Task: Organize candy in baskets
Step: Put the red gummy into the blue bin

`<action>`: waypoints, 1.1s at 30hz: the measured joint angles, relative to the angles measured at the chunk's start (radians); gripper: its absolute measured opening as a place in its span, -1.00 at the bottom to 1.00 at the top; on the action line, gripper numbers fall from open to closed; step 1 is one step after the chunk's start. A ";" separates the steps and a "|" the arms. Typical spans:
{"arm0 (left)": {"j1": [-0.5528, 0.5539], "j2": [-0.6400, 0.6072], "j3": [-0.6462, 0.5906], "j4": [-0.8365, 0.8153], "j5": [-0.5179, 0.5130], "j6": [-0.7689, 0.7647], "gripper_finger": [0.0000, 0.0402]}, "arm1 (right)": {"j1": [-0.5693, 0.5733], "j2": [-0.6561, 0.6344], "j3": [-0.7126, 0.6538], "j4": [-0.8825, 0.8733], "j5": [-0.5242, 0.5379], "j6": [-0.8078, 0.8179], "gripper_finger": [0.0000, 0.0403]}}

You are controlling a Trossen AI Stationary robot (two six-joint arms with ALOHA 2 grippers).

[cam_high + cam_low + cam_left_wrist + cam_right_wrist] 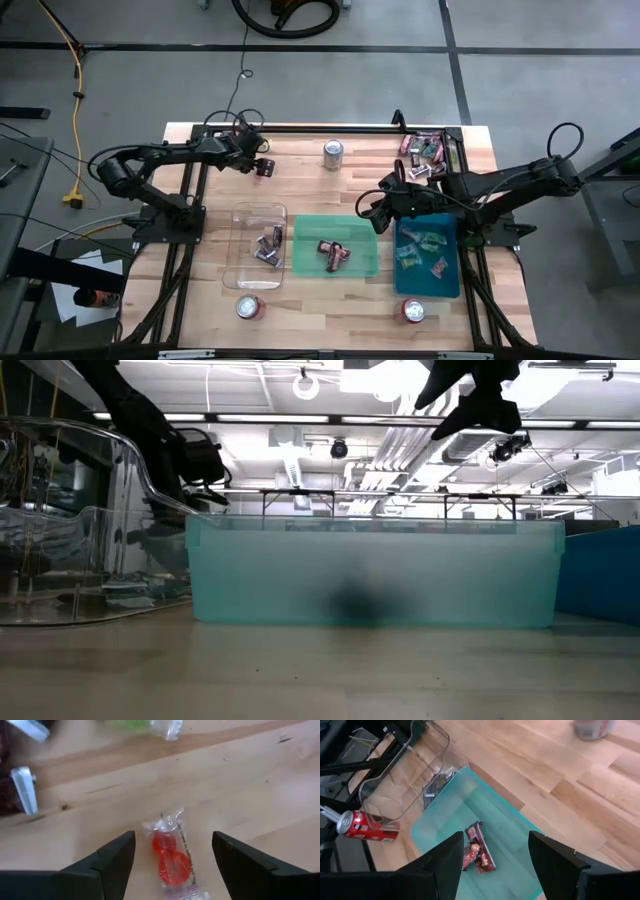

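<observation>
Three baskets stand in a row on the wooden table: a clear one [258, 245] holding dark-wrapped candy, a green one [337, 245] with maroon candy [477, 852], and a teal-blue one [427, 258] with light green and pink candy. A red sweet in a clear wrapper [172, 862] lies flat on the table near the far left. My left gripper [173, 837] points down over it, open, one finger on each side and touching nothing. My right gripper [496, 837] hangs open and empty above the green basket's far right corner [375, 212].
More loose candy lies at the far right corner [425, 148]. Other wrapped sweets [25, 790] lie near the red one. A silver can [332, 153] stands at the far middle. Two red cans [248, 306] [413, 311] sit near the front edge. A black frame borders the table.
</observation>
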 joint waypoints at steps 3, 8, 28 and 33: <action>-0.005 0.041 0.000 0.005 0.000 -0.027 0.27 | -0.001 0.000 0.000 0.000 0.015 0.000 0.08; -0.017 0.098 0.004 -0.003 0.003 -0.063 0.25 | -0.001 0.000 0.000 -0.001 0.021 0.000 0.08; -0.302 -0.219 0.213 0.048 0.261 0.391 -0.98 | -0.001 0.000 0.000 0.240 0.159 -0.141 0.08; -0.458 -0.207 0.334 0.046 0.258 0.593 -1.00 | -0.009 0.033 0.000 0.450 0.132 -0.261 0.08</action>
